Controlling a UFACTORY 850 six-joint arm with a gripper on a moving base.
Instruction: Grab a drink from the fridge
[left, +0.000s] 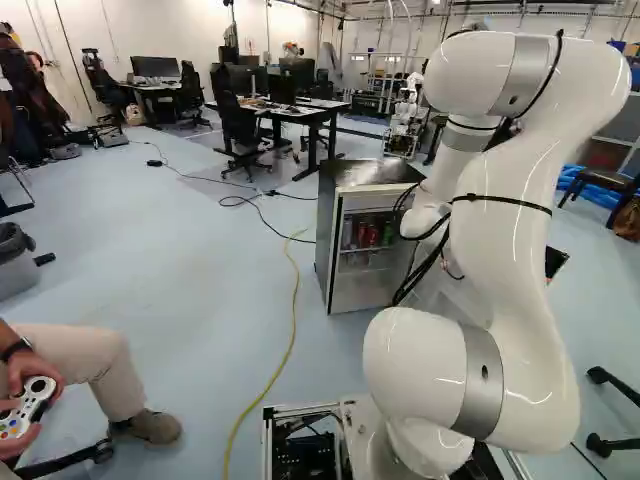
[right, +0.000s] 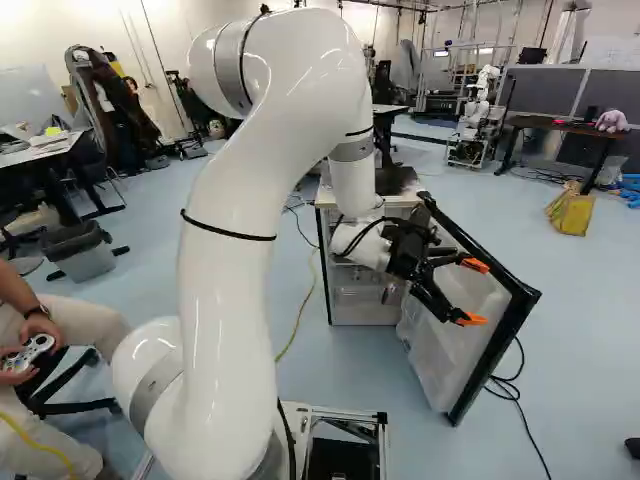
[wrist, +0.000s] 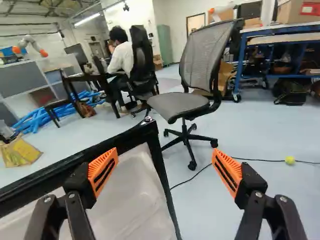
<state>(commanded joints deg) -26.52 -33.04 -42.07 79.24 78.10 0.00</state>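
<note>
While the fridge (left: 332, 250) stood just right of the middle of the left base view, its door (right: 455, 335) hung open, taking up the centre right of the right base view. I could see a short row of drink cans (left: 372, 236), red and green among them, on the upper shelf inside, though they looked so small from there that I couldn't swear to how many. The white arm (left: 500, 240) arched in front, and its black gripper (right: 471, 292) was out by the open door, well away from the cans. Its jaws were spread wide, with nothing pinched between the orange pads (wrist: 102, 172). In the wrist view, the door's black-edged corner showed ahead, between the two fingers, and a grey office chair (wrist: 185, 102) stood on the floor beyond it.
</note>
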